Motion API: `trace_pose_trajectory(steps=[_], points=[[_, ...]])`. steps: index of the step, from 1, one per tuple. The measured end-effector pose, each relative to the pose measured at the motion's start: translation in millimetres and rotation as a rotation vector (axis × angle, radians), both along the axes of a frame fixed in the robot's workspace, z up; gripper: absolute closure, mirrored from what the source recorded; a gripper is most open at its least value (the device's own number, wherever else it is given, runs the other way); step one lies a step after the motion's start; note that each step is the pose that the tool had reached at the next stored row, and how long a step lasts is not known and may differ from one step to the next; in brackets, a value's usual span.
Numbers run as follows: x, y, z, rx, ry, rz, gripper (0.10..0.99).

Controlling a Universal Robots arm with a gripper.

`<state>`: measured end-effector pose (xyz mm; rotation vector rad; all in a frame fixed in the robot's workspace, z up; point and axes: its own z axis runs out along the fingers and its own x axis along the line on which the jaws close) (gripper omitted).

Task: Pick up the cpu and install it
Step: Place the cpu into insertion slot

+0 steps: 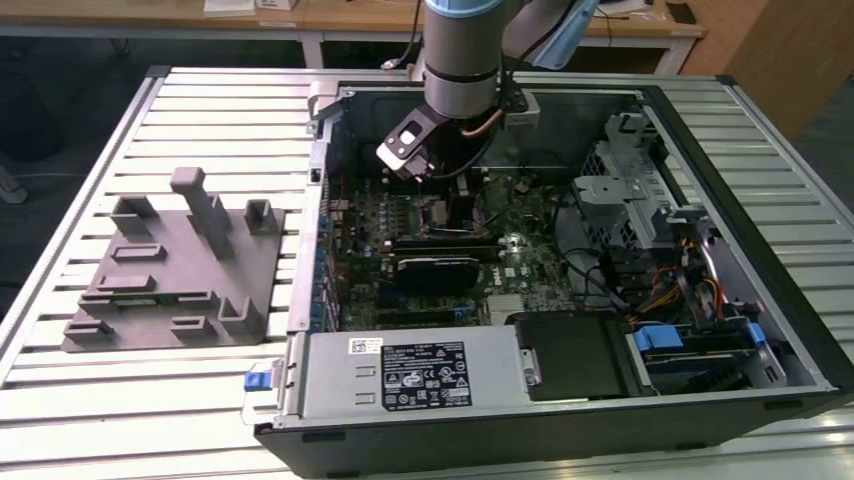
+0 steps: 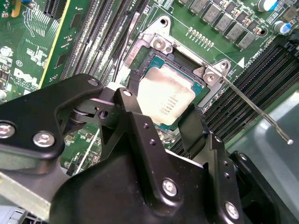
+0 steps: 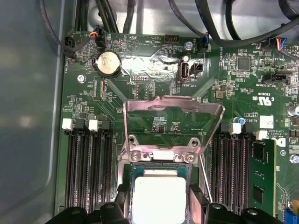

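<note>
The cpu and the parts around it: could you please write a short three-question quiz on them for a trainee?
1. True or false: the socket's load plate is folded shut over the cpu.
2. The tool is nearest to: A the power supply, B the cpu, C the drive cage.
3. Fill in: in the exterior view the grey fixture stands outside the case, on that view's ____.
Key: 1 false, the plate stands raised; 2 B; 3 left.
</note>
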<state>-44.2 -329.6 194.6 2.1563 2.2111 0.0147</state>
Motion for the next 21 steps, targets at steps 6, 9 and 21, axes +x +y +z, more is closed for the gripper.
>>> trace_pose_trajectory(steps=[6,9,21], points=[[-0.1,-0.1,0.4,0.000,0.0002,0.000,0.490],[0.0,0.0,0.4,0.000,0.0002,0.000,0.553],[0.0,-0.1,0.8,-0.018,0.0003,-0.002,0.553]])
